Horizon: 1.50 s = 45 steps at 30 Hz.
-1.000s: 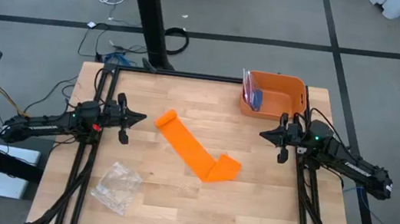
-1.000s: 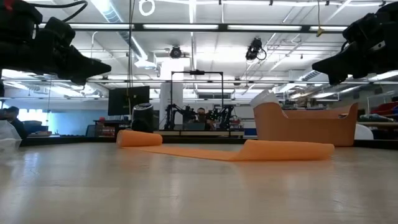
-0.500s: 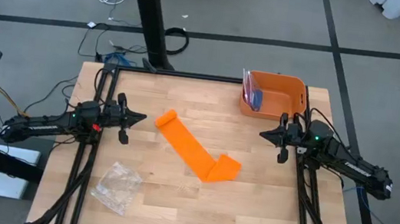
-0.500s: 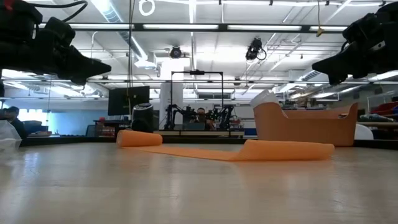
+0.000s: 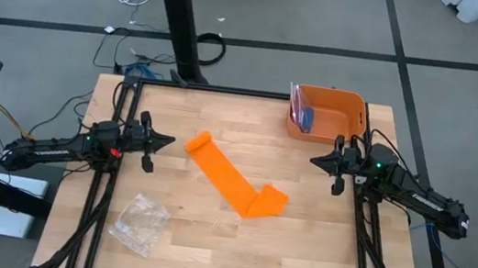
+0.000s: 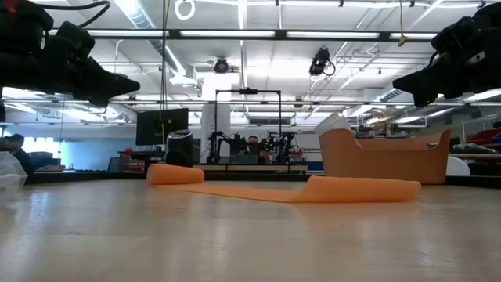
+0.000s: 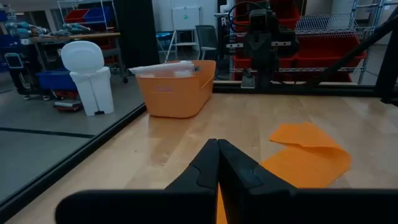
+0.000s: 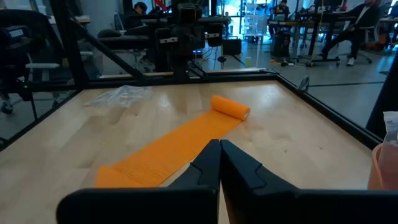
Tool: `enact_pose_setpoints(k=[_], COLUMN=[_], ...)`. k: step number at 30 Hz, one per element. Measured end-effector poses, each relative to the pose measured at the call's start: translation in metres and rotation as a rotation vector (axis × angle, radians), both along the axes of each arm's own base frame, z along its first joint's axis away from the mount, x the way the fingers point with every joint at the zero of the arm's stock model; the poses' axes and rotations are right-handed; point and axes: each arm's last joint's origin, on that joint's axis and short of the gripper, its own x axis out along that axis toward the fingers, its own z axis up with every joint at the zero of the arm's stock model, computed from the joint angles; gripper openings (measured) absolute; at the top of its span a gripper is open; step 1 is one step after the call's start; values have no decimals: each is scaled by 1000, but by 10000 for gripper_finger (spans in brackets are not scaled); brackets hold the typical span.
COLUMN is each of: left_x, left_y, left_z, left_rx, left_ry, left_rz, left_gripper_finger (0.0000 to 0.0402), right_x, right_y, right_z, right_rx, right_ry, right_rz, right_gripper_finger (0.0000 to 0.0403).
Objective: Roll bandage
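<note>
The wooden bench (image 5: 298, 244) carries one bright orange cloth bandage (image 5: 234, 183), partly rolled at one end, one rigid orange plastic bin (image 5: 327, 111), and one crinkled clear plastic bag (image 5: 138, 224). Two dark two-fingered hands are there, the left hand (image 5: 151, 145) and the right hand (image 5: 332, 169).

bandage (image 5: 232, 183): showing bright orange along the whole strip, rolled end and folded end alike
table (image 5: 206, 241): showing pale blond wood with a fine grain, edged by a black frame
bin (image 5: 327, 111): glowing a duller orange, holding something blue and white inside
plastic bag (image 5: 138, 223): lying clear and glinting whitish
left gripper (image 5: 170, 143): appearing black
right gripper (image 5: 313, 161): appearing black too
floor (image 5: 466, 99): showing grey, crossed by dark lines
</note>
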Motion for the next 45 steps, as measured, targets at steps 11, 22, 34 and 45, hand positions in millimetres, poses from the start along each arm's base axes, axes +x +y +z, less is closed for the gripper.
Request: enact_pose_setpoints(k=[11, 22, 34, 45], left_x=[0, 0, 0, 0], left_y=[0, 0, 0, 0], left_z=[0, 0, 0, 0], left_rx=[0, 0, 0, 0], left_ry=[0, 0, 0, 0], left_rz=[0, 0, -1, 0], left_gripper_finger=[12, 12, 12, 12], right_x=[0, 0, -1, -1], right_y=[0, -1, -3, 3], right_z=[0, 0, 0, 25], right_rx=[0, 0, -24, -129], right_ry=[0, 0, -1, -236], right_rz=[0, -10, -31, 50], right_gripper_finger=[11, 11, 11, 7])
